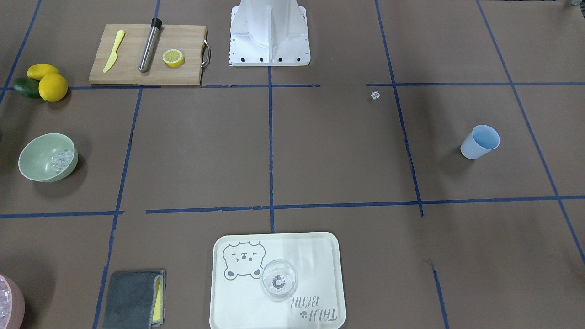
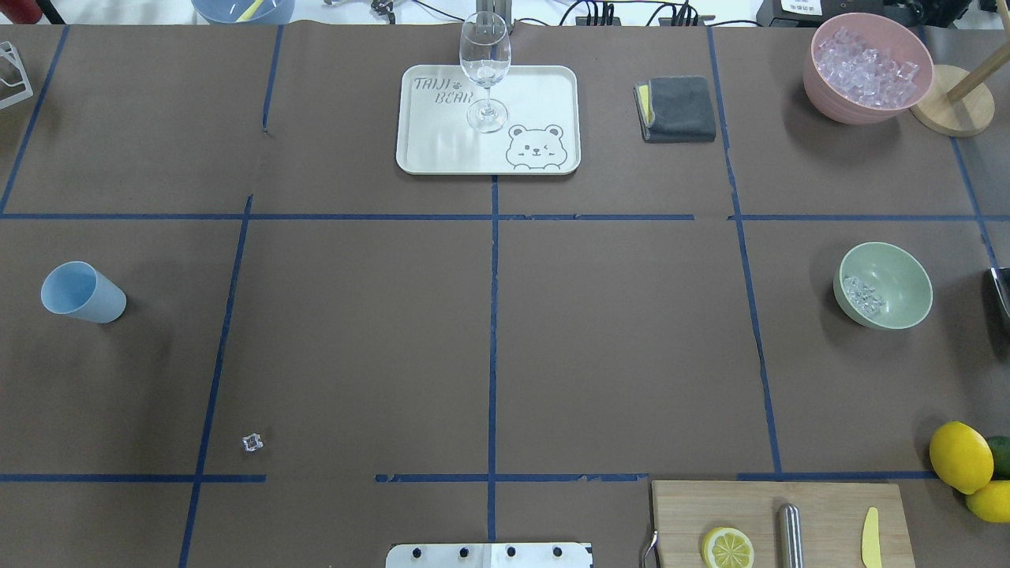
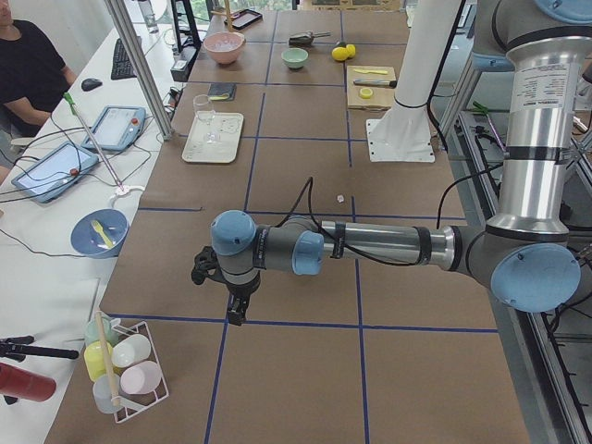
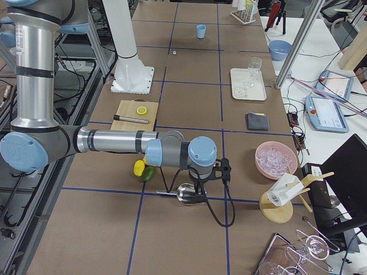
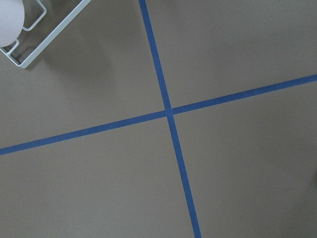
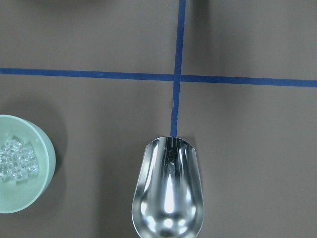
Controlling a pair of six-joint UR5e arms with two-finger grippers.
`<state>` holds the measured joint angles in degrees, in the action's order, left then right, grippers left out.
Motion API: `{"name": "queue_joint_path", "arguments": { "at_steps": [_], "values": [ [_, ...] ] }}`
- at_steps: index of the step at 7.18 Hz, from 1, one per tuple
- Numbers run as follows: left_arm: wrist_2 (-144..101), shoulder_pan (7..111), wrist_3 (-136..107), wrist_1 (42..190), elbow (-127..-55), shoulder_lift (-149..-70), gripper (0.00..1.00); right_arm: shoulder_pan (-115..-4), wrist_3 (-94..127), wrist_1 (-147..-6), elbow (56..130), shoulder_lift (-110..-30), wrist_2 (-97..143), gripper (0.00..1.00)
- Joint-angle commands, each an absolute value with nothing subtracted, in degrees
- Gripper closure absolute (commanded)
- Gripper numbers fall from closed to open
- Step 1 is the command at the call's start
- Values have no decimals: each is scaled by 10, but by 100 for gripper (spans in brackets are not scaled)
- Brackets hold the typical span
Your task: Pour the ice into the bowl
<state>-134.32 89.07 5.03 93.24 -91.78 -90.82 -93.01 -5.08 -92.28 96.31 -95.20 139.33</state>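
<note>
I find the round pale sage-green bowl [image 1: 34, 155] upright on the brown papered surface [image 1: 320, 151], on the robot's right side. The small clear pieces of ice [image 1: 61, 160] lie heaped inside it against one wall. The light blue cup [image 1: 480, 141] stands well apart from the bowl, on the robot's left side, and a single stray clear cube [image 1: 375, 95] lies on the surface roughly between the cup and the robot's base. The left fingers [image 3: 235, 314] hang over bare surface at the table's left end. I see them only from the side, so I cannot tell how wide they stand. The right fingers [image 4: 199, 183] hang above a shiny metal scoop [image 6: 168, 198] that lies near the bowl, and I cannot tell their spread either.
</note>
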Motion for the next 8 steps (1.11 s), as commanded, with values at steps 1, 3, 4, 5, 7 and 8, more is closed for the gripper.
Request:
{"name": "queue_joint_path", "arguments": {
  "at_steps": [1, 3, 4, 5, 7, 8],
  "values": [
    [-1344, 899, -22, 933, -918, -908, 0, -935, -50, -923, 962, -953, 1394, 0],
    [-1343, 900, -24, 933, -918, -907, 0, -936, -50, -923, 954, -953, 1394, 0],
    [-1343, 900, -24, 933, -918, -907, 0, -941, -50, -923, 953, -954, 1394, 0],
    [-1343, 900, -24, 933, -918, -907, 0, -943, -50, -923, 953, -954, 1394, 0],
    [-1343, 900, -23, 933, -918, -907, 0, -943, -52, -922, 954, -954, 1391, 0],
    [-1343, 900, -23, 933, -918, -907, 0, -943, -53, -920, 957, -954, 1390, 0]
  ]
}}
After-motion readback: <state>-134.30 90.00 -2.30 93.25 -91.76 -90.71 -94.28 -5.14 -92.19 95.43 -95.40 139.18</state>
